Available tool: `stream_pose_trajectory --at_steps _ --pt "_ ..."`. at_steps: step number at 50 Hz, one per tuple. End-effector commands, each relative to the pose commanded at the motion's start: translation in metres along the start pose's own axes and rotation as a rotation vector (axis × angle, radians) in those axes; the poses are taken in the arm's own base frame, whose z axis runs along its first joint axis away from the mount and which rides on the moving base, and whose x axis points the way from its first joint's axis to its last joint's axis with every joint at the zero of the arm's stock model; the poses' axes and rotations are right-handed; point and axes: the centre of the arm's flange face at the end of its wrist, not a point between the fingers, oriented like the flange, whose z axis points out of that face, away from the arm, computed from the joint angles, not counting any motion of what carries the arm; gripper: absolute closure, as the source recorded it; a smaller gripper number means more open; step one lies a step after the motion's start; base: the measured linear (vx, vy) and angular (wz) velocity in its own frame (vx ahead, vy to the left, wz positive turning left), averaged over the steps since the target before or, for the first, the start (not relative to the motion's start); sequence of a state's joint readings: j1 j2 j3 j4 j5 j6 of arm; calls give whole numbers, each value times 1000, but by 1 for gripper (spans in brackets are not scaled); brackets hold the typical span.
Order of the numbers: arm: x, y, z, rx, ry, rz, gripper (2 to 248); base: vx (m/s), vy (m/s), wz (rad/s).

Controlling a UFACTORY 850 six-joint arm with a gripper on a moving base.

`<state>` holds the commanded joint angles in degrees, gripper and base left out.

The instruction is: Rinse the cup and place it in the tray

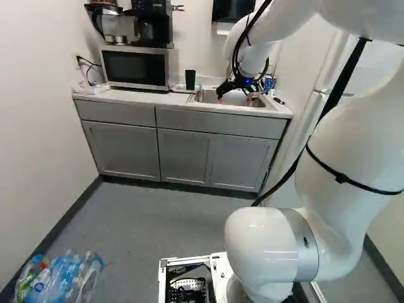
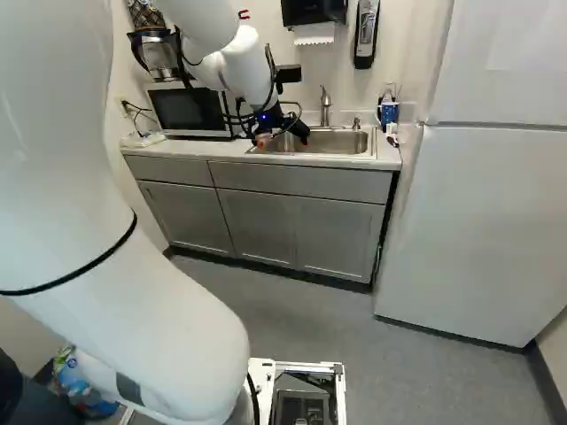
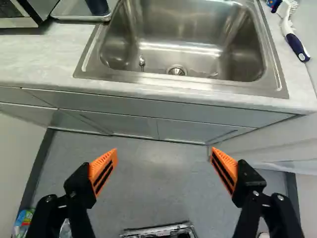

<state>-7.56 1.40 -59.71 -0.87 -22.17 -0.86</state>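
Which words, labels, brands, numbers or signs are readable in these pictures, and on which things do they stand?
No text can be read.
Black coffee machine: marks too small.
Plastic bottles: labels too blurred.
Blue-and-white container beside the sink: print too small.

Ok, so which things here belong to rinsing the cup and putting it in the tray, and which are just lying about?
For the job:
- dark cup, standing on the tray
- sink
- faucet
- gripper, open and empty

Just lying about:
- brush beside the sink
- microwave
- coffee maker
- plastic bottles on the floor
- fridge
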Motion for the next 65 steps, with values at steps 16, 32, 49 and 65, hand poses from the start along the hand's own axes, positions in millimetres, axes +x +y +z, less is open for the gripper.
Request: stream_pose_trajectory --at_steps 16,32,49,65 --pt "0 0 0 0 0 0 3 -14 4 5" --pt "-1 0 0 0 1 0 3 0 0 0" --pt "-7 -2 4 2 14 -2 3 0 0 0" --pt "-19 -5 10 6 40 -5 3 0 0 0"
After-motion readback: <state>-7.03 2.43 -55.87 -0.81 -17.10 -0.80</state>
